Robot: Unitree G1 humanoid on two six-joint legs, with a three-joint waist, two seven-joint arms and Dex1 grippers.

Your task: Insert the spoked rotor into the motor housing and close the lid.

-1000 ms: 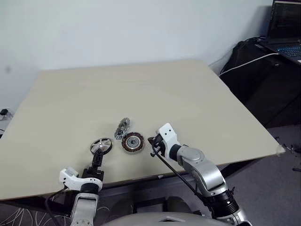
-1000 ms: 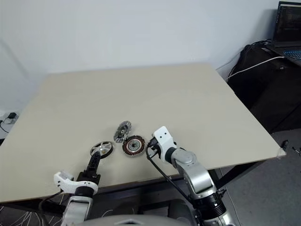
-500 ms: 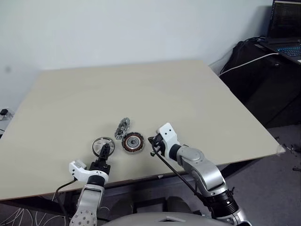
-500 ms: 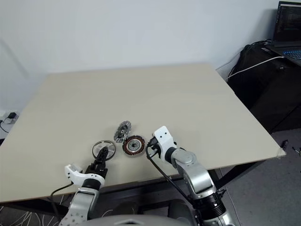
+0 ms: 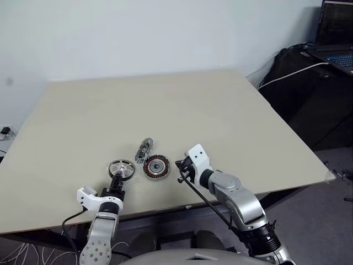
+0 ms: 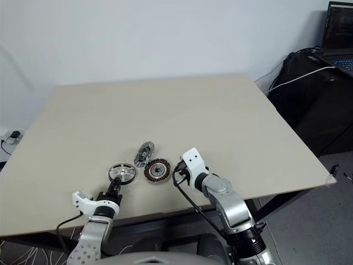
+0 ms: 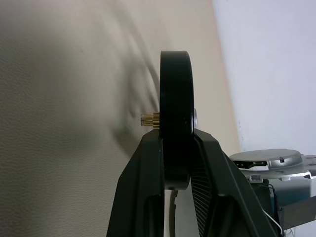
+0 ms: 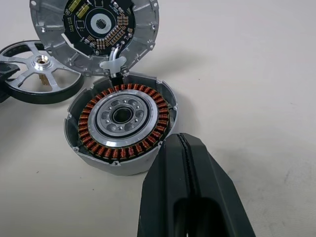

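The spoked rotor (image 5: 121, 167), a silver wheel with a black rim, lies near the table's front edge. My left gripper (image 5: 117, 180) is shut on its near rim; in the left wrist view the black rim (image 7: 175, 98) stands edge-on between the two fingers (image 7: 148, 168). Just right of the rotor sits the motor housing (image 5: 156, 166), its copper windings (image 8: 121, 116) facing up. The round lid (image 8: 94, 24) with a circuit board leans behind the housing, joined to it by a white wire. My right gripper (image 5: 179, 170) is shut and empty, its tips (image 8: 180, 143) close beside the housing's right side.
The beige table (image 5: 182, 110) ends close behind my left hand at its front edge (image 5: 165, 210). Off the table's right side stand a dark bag with a white cable (image 5: 298, 66) and a laptop (image 5: 336, 33).
My left gripper has gone from open around the rotor's rim to shut on it, edging slightly forward. The right arm has kept still.
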